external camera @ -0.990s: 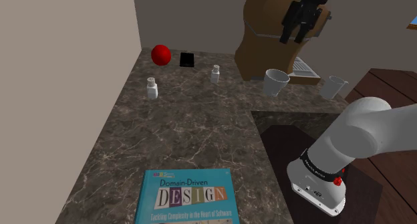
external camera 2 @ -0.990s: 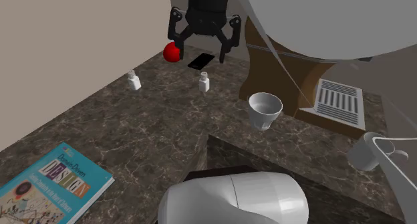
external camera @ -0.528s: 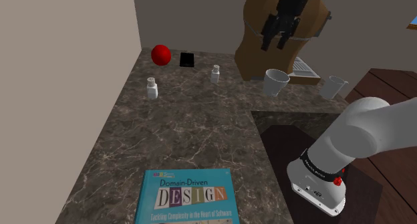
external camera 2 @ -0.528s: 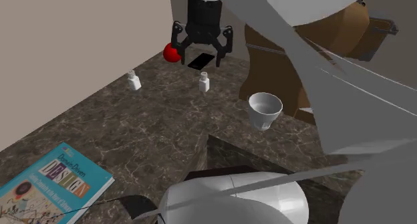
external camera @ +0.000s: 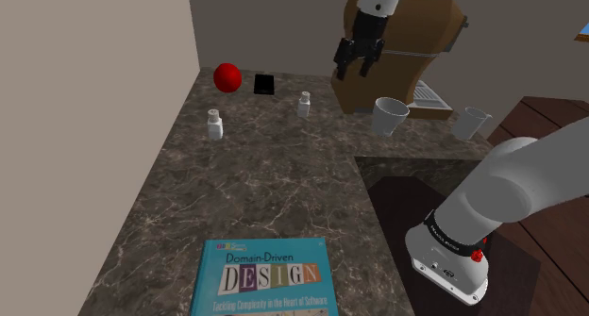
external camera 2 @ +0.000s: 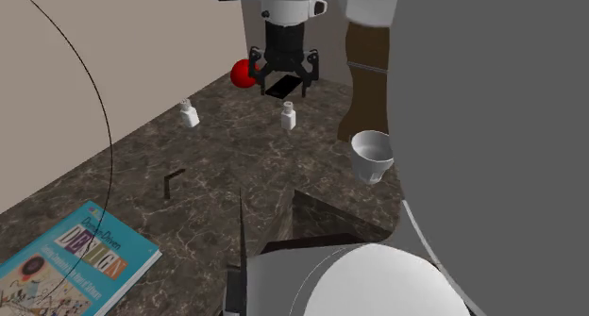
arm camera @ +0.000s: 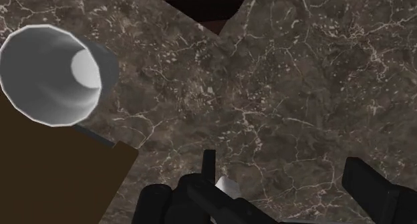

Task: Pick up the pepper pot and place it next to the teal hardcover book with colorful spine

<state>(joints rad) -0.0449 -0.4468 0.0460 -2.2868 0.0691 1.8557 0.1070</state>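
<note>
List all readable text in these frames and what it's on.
"Domain-Driven": teal book, front cover, top line.
"DESIGN": same cover, big letters on coloured blocks.
Subtitle line beneath: "Tackling Complexity in the Heart of Software".
Marking on the arm's dark base band: too small to read.

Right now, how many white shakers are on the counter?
2. One shaker near the beige wall; the other shaker near the black square. More could hide behind the brown machine.

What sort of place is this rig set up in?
Likely a home kitchen: a dark marbled worktop, a small white shaker pot on it, and a white cup beside a brown coffee-machine-like appliance.
</note>
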